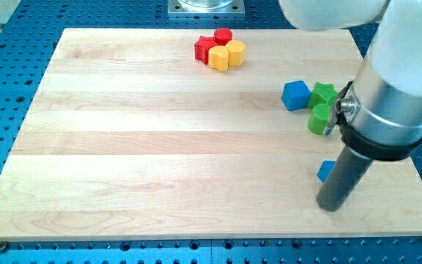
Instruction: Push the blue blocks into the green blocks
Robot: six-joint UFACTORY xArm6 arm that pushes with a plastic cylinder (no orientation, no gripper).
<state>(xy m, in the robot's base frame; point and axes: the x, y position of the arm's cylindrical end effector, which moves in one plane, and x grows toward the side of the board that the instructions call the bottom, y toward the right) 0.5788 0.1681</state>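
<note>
i have no gripper to open or close here, only a dark rod, and my tip (333, 207) holds nothing; it sits on the board at about five o'clock from the board's centre, just beside a small blue block (325, 171) that peeks out at the rod's ten o'clock side, mostly hidden, so i cannot tell its shape or whether we touch. the other blue block (295, 95), a cube-like piece, already rests against the green star block (322, 93) on its nine o'clock side, and a second green block (318, 119) sits just below the star, at its six o'clock, partly covered by the arm. i judge all of these light, rigid and hard-edged, likely to slide easily and to spin if pushed off-centre, so there is no taking hold, only contact: i would want the tip on the hidden blue block's six o'clock face, pushing toward twelve o'clock into the greens. the wooden board (160, 147) looks smooth and flat, with plenty of open room toward nine o'clock, while its three o'clock edge is near. a cluster of red blocks (212, 45) and yellow blocks (228, 54) lies well apart near twelve o'clock, out of my path.
</note>
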